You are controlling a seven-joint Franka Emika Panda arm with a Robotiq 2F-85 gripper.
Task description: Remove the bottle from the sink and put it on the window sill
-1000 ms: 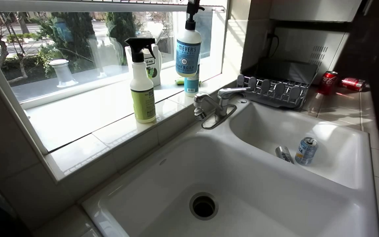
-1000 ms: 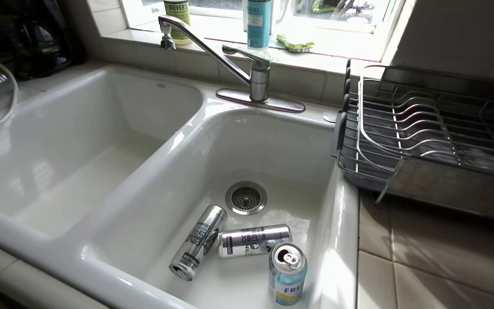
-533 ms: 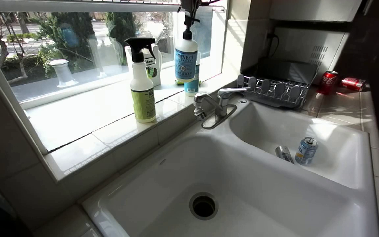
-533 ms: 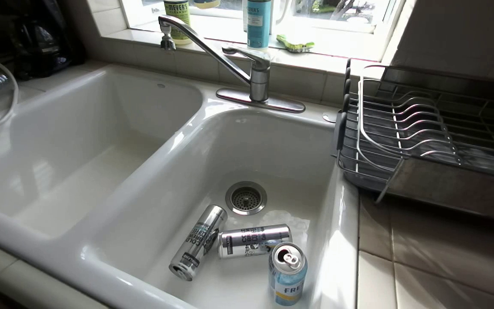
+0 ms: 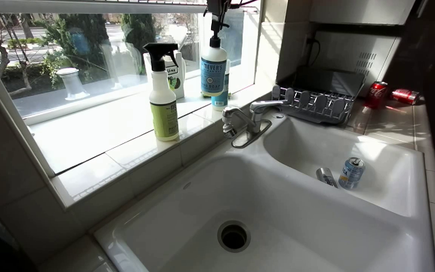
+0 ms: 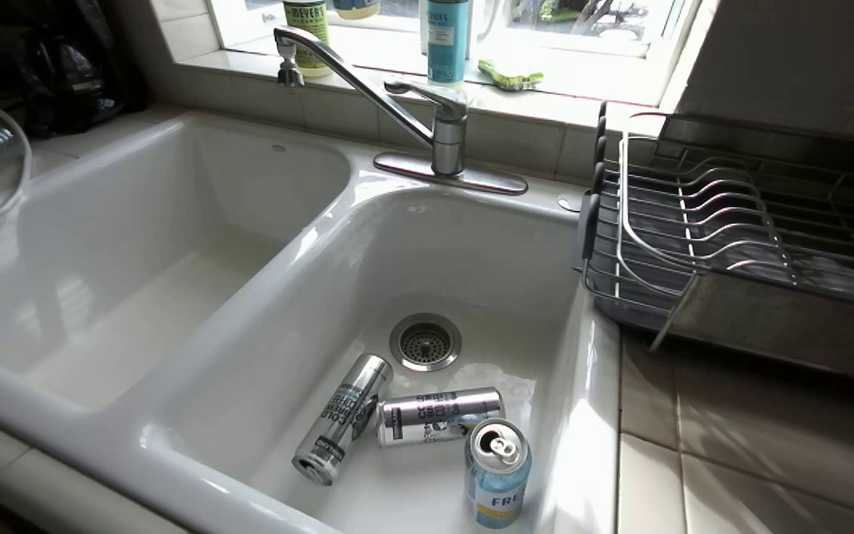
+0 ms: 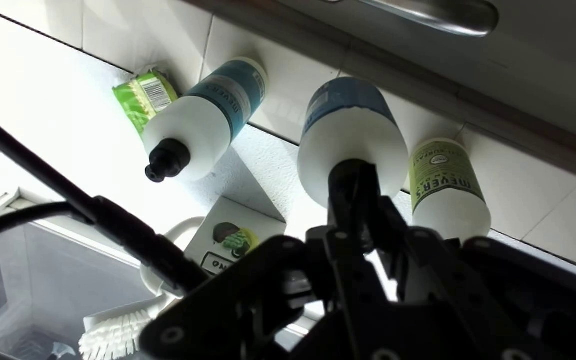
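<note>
The hand (image 7: 355, 205) has got the blue soap bottle (image 5: 213, 70) clamped by its pump top, just kinda hanging there upright-ish above the window sill (image 5: 127, 155), base off the surface. Wrist view puts the yellow-green spray bottle (image 7: 445, 185) at the soap's 4 o'clock and the teal bottle (image 7: 205, 120) around 9. In an exterior view, the sink (image 5: 289, 177) is down at the soap's 5 o'clock, with a blue can (image 5: 351, 173) standing in the far basin.
</note>
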